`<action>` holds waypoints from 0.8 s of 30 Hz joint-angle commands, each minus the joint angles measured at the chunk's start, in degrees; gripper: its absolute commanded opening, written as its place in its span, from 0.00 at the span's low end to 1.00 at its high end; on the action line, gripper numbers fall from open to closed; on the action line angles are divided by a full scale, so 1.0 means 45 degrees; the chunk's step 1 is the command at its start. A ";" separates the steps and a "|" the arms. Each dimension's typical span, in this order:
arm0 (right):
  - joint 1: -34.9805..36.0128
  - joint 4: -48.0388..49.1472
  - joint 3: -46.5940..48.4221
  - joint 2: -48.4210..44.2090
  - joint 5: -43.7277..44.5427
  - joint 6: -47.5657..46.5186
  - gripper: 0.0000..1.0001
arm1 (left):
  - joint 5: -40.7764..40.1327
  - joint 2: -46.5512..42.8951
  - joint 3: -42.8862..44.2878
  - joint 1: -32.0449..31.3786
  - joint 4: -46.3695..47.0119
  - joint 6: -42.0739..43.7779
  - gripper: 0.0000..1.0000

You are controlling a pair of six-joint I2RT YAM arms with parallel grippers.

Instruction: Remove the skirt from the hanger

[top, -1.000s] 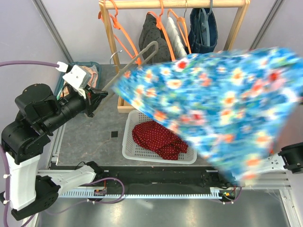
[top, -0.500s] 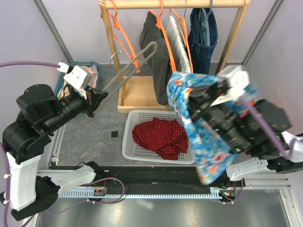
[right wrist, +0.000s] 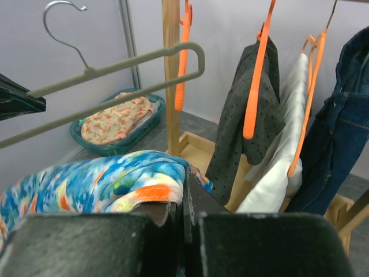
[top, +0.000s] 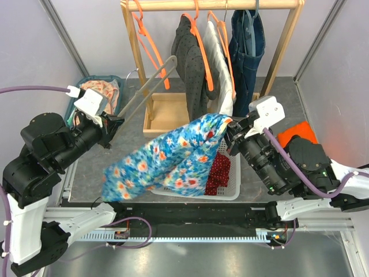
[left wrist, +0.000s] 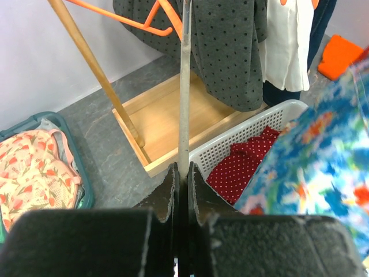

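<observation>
skirt [top: 173, 158] — held in the air above white basket [top: 233, 184] | grey hanger [left wrist: 184, 86] near rack post [left wrist: 95, 69]

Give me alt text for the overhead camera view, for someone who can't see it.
The right tool holds a blue floral skirt hanging over a white basket, clear of the grey hanger gripped by the left tool. Behind stands a wooden rack of hung clothes.

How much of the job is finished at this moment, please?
Done: the grey hanger is bare, clamped in the left gripper. In hand: the right gripper holds the floral skirt by its edge, in the air above the white basket. Left: setting the skirt down, probably.
</observation>
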 commanded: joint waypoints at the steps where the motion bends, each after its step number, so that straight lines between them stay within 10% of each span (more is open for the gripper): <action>1: 0.0019 0.0503 -0.0830 -0.0659 0.0973 0.0450 0.00 | -0.0100 0.0122 0.0307 0.0136 0.0795 0.0175 0.02; 11: -0.0195 0.0445 -0.1771 -0.0291 0.3336 -0.0604 0.00 | 0.0349 0.0337 0.0600 0.0292 0.0795 0.0018 0.02; 24: -0.1853 0.0484 -0.1573 0.1135 0.1893 -0.0665 0.00 | 0.0603 0.0474 0.0795 0.0507 0.0776 -0.0177 0.02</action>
